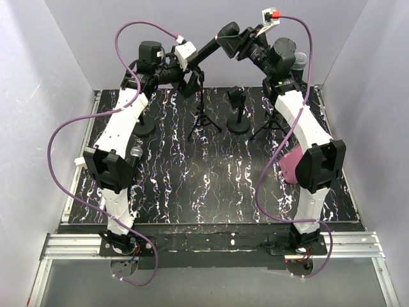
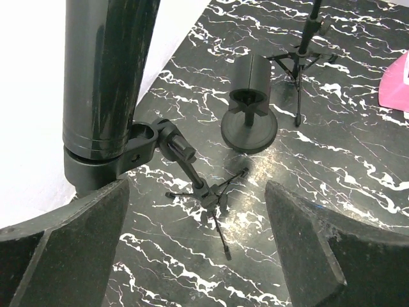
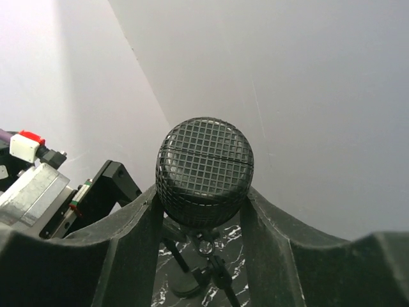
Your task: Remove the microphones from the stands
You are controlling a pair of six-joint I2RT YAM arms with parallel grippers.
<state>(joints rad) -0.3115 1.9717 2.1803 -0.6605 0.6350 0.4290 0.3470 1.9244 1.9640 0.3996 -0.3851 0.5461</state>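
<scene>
Two grippers: left gripper (image 2: 195, 188) spread apart; right gripper (image 3: 201, 195) clamped on microphone (image 3: 204, 169) grille.
Stands: two tripod stands (image 2: 208, 192) (image 2: 299, 54), one round-base stand (image 2: 249, 121), below microphone.

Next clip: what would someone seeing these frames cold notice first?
The black mesh head of the microphone sits dead centre in the right wrist view, hugged by the fingers of the right gripper. In the left wrist view its dark barrel sits clipped atop a small tripod stand on the white-veined black table.

Tripod stands (image 1: 203, 118) (image 1: 275, 126): two. Round-base stands (image 1: 239, 123) (image 1: 142, 126): two. Microphones (image 3: 204, 169) (image 1: 300, 61) (image 1: 135, 151): three. Pink object (image 1: 291, 164): one.
</scene>
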